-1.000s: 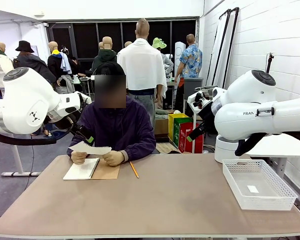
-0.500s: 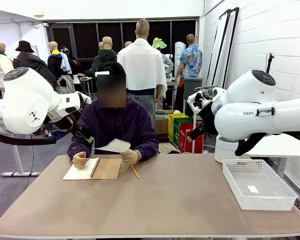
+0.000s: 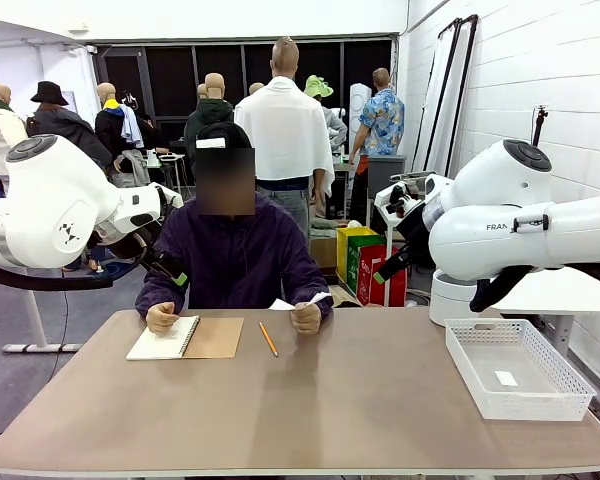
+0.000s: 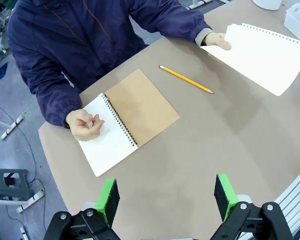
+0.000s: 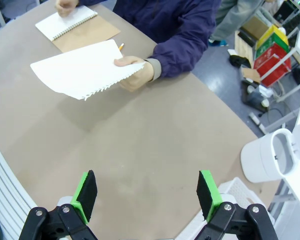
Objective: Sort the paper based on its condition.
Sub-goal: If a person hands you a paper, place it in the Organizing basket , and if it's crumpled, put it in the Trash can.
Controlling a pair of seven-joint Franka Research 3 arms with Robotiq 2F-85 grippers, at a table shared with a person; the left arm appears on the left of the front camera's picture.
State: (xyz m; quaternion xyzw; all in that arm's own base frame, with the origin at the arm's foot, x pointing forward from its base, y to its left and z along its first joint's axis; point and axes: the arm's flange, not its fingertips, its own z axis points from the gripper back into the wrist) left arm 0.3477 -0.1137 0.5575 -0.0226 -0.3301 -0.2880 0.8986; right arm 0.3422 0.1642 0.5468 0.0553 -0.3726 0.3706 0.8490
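While the person's hand (image 3: 306, 318) holds the paper (image 3: 298, 300) up off the table (image 3: 360, 410) at the far edge, just right of the pencil (image 3: 268, 339), you see the sheet almost edge-on from the front, so read its lie from the wrist views. From the right wrist the paper (image 5: 82, 70) runs its long axis away from that hand (image 5: 135, 75) toward picture left, with the ragged spiral-hole edge along its lower side, facing the camera. From the left wrist the same edge lines the sheet's upper right side (that view is rolled, so don't match the sides directly). You have open room. Bare brown tabletop spreads from under the sheet to the near edge, and the white tray (image 3: 570, 395) with a small slip (image 3: 505, 378) in it sits well apart at the right. The notebook (image 3: 185, 338) lies left of the pencil under the person's other hand (image 3: 161, 317). The holding hand covers one corner of the paper, the sheet reaches the left wrist picture's right edge, and I cannot tell whether it is one sheet or several. The left gripper (image 4: 166, 192) and the right gripper (image 5: 146, 187) both hang above the table with jaws spread wide, gripping nothing.
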